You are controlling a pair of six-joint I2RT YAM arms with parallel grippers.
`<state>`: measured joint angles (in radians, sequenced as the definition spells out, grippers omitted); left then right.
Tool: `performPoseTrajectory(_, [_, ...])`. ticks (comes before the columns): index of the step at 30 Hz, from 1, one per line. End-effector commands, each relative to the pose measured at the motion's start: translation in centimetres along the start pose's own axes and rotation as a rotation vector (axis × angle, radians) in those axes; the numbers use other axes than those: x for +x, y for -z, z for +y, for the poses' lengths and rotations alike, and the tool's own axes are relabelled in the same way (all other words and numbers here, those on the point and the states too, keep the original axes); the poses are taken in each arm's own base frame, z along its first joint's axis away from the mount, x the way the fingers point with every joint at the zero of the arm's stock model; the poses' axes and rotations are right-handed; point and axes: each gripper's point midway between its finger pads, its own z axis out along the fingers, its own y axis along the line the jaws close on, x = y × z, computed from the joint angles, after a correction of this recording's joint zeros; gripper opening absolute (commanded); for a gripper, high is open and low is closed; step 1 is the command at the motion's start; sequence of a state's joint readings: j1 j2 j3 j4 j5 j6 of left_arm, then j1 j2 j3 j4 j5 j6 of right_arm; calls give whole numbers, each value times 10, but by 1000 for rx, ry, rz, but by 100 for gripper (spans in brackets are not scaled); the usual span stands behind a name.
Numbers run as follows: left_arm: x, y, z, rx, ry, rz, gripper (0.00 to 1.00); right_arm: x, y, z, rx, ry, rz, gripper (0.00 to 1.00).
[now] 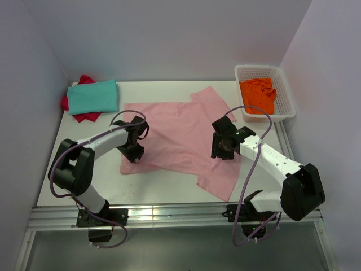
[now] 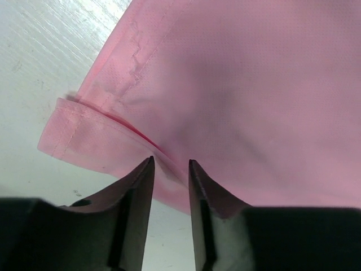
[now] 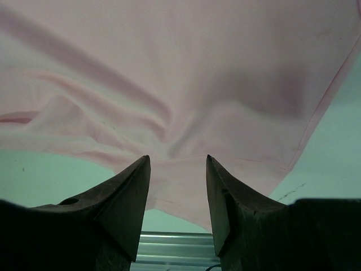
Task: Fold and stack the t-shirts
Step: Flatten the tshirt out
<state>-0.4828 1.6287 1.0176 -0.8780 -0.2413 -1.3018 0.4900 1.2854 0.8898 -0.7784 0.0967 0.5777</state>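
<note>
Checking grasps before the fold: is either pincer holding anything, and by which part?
Nothing looks held. The left pincer straddles a hemmed corner of the pink t-shirt, the right pincer a wrinkled edge, both with jaws apart.

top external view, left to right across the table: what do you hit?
Order: teal t-shirt folded on a red t-shirt → left gripper → right gripper → white basket holding an orange t-shirt. The pink t-shirt lies under both grippers, so it's left out of the order.
</note>
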Motion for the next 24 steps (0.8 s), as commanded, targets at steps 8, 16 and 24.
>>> performPoseTrajectory(8, [7, 8, -25, 58, -12, 1, 36, -6, 1, -4, 9, 20, -37, 52])
performPoseTrajectory(16, [19, 2, -29, 36, -47, 15, 33, -6, 1, -6, 5, 20, -39, 52])
performPoseTrajectory(24, [20, -1, -33, 32, -62, 20, 24, -7, 0, -6, 3, 19, -42, 51])
